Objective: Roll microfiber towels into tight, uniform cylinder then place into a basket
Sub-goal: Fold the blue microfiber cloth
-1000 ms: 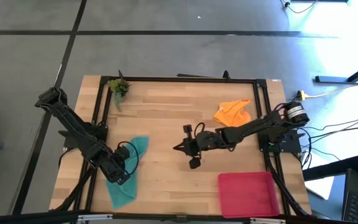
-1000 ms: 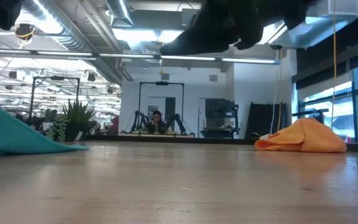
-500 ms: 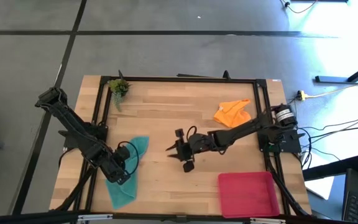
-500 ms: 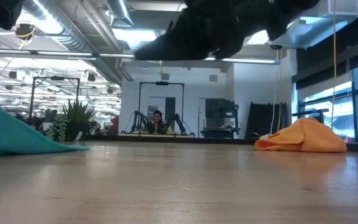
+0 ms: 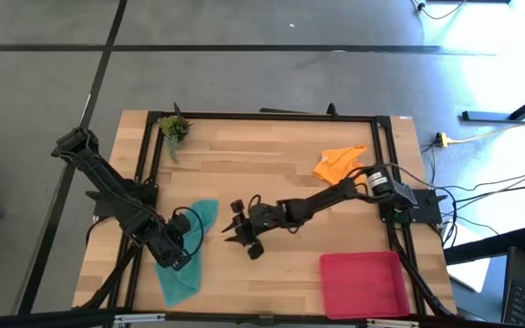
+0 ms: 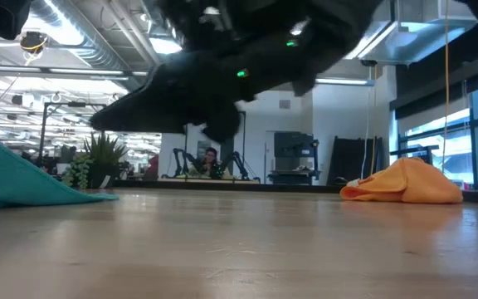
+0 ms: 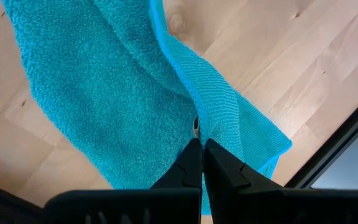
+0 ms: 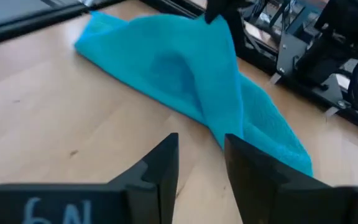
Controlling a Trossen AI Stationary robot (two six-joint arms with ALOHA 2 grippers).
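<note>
**Mia:** Where is the teal towel (image 5: 188, 250)?

**Ben:** It lies near the front left corner of the table (image 5: 262, 155). One end points to the front edge. The middle is lifted up off the wood.

**Mia:** Who lifts it?

**Ben:** The left gripper (image 7: 201, 144). Its two fingers are pressed tight together, and they pinch a fold of the teal towel. The cloth hangs down from that pinch like a little tent.

**Mia:** And the other arm?

**Ben:** The right gripper (image 5: 236, 231) is stretched out over the middle of the table, a bit toward the front edge. It is just beside the teal towel but not touching it. Its fingers (image 8: 160, 167) stand a little apart, and nothing is between them.

**Mia:** Is it on the wood?

**Ben:** No. From the low view it hangs in the air above the table.

**Mia:** Where is the orange towel (image 5: 341, 165)?

**Ben:** It sits in a crumpled heap near the back right corner. No gripper is touching it.

**Mia:** And the basket (image 5: 361, 283)?

**Ben:** The red-pink basket is at the front right corner. I see no towel in it.

**Mia:** What is that green thing?

**Ben:** A small plant (image 5: 174, 127), at the back left corner.
</note>
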